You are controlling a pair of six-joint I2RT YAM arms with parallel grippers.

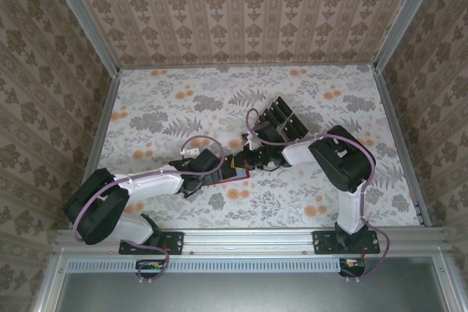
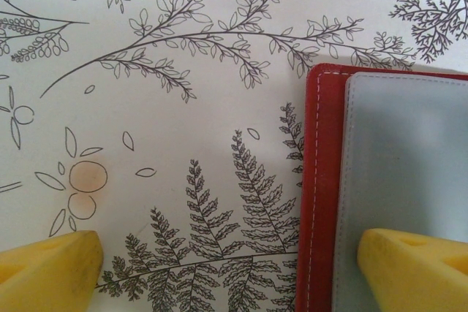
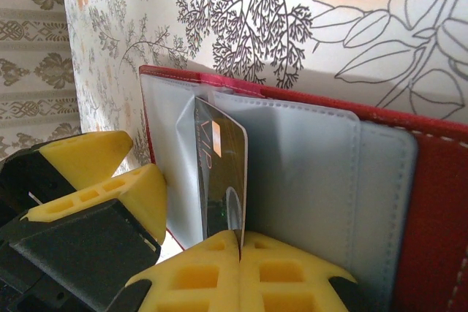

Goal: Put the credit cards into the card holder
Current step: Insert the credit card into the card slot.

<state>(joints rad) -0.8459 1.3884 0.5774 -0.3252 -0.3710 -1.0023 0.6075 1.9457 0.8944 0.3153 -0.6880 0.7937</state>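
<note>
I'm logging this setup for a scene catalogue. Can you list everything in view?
card holder: one, red with grey inside, lying open at the table's middle
credit card: one, dark and glossy, upright against the holder's grey pocket
other cards: count unclear, black, standing in a row behind the right arm
tablecloth: one, white with grey leaves and orange flowers, covering the table
walls: three, beige patterned wallpaper, around the table
arms: two, white and black, reaching in from the near edge
left pincer: open, yellow tips, one tip over the holder's grey inside
right pincer: shut on the credit card, yellow tips
</note>
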